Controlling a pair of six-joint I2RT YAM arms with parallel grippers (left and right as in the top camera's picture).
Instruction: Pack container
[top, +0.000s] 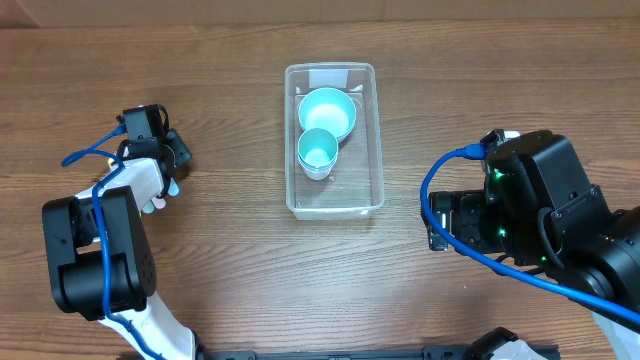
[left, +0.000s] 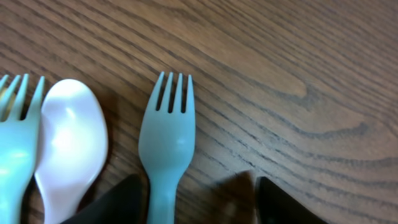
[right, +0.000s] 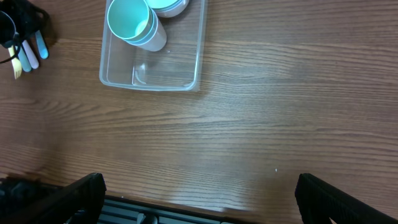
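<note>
Well, we see the container (top: 372, 140) on the wooden table (top: 230, 280), between our two arms. It holds a blue bowl (top: 327, 112) at its far end, with a blue cup (top: 318, 150) touching the bowl's near side; the near end of the container is bare. Off to the container's left, our left gripper (left: 196, 180) hangs low over four utensils lying side by side: a blue fork (left: 166, 140), a white spoon (left: 68, 146), a second fork (left: 15, 143) and a yellow utensil. Its jaws are parted, with the blue fork's handle between them, close to one finger and clear of the other. To the container's right, our right gripper (right: 199, 193) is spread wide with nothing between its fingers.
</note>
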